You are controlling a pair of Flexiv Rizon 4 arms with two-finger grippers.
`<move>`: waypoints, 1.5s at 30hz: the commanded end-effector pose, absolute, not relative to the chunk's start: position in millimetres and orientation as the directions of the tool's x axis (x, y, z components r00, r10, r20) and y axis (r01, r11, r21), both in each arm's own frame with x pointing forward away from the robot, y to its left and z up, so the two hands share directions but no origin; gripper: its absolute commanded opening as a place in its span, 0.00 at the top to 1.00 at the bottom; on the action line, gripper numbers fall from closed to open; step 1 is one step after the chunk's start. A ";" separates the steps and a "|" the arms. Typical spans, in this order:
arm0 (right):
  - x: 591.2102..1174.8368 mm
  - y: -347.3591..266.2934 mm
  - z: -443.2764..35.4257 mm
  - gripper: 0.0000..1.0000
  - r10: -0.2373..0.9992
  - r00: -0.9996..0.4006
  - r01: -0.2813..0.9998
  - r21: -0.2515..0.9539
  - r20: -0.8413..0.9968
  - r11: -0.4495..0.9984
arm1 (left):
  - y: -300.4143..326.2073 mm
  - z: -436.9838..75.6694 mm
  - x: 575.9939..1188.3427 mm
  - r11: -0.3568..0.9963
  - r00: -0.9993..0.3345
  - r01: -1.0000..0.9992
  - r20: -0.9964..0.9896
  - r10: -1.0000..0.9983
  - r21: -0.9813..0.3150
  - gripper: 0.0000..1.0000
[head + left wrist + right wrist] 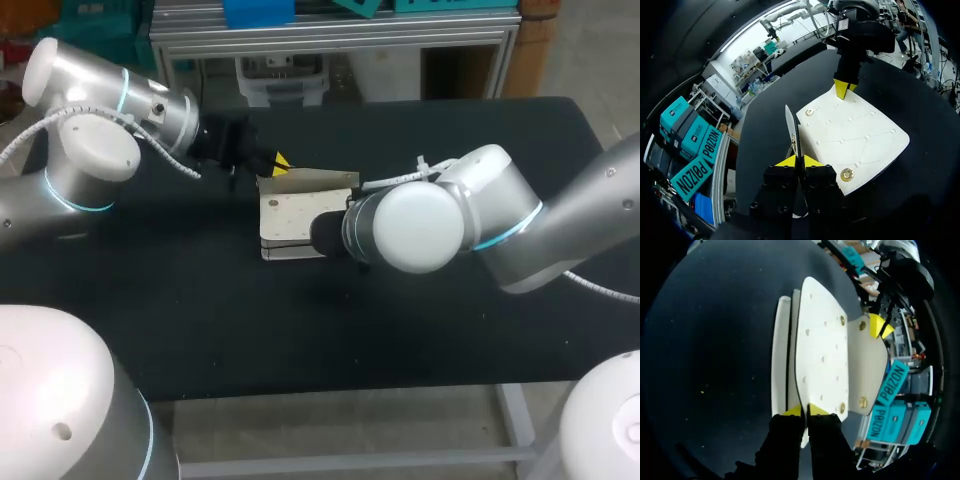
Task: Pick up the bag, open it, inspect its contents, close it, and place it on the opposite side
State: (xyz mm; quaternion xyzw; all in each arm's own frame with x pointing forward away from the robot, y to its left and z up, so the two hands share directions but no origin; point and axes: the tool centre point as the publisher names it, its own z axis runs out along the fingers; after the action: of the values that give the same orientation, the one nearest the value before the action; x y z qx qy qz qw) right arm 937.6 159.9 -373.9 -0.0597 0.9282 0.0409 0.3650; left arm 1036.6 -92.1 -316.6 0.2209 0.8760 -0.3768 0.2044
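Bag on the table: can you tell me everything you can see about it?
The bag is white and flat, leathery-looking, with small raised dots and round gold snaps. It lies in the middle of the black table. Its flap is unsnapped and lifted. The left hand is shut on the flap's edge, and the right hand is shut on the bag's opposite end.
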 end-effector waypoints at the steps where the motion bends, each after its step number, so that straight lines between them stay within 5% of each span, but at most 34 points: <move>1: 935.7 157.6 -374.9 1.00 -0.080 -0.723 -0.141 0.034 -0.687 0.989 | -94.4 -321.2 1037.1 0.617 -0.823 0.546 -0.500 0.270 -0.566 0.90; 2: 935.7 157.6 -374.9 1.00 -0.080 -0.723 -0.141 0.034 -0.687 0.989 | -95.9 -323.2 1034.8 0.616 -0.823 0.550 -0.494 0.282 -0.564 0.73; 9: 935.7 157.6 -374.9 1.00 -0.080 -0.723 -0.141 0.034 -0.687 0.989 | -102.1 -336.0 1023.6 0.621 -0.832 0.538 -0.476 0.284 -0.570 0.50; 28: 935.7 157.6 -374.9 1.00 -0.080 -0.723 -0.141 0.034 -0.687 0.989 | -124.3 -362.0 1058.7 0.669 -0.899 0.425 -0.367 0.238 -0.609 0.71; 34: 935.7 157.6 -374.9 1.00 -0.080 -0.723 -0.141 0.034 -0.687 0.989 | -124.0 -363.6 1061.4 0.663 -0.908 0.415 -0.335 0.253 -0.624 1.00; 45: 935.4 157.2 -372.4 1.00 -0.080 -0.721 -0.143 0.035 -0.689 0.989 | -121.4 -354.2 1054.3 0.663 -0.909 0.411 -0.341 0.242 -0.625 1.00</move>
State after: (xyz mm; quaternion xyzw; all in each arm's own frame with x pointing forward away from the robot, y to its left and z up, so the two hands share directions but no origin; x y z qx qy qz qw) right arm 936.8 159.2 -373.6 -0.0598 0.9278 0.0410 0.3659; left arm 1059.1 -124.1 -356.2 0.1834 0.9054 -0.3674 0.1079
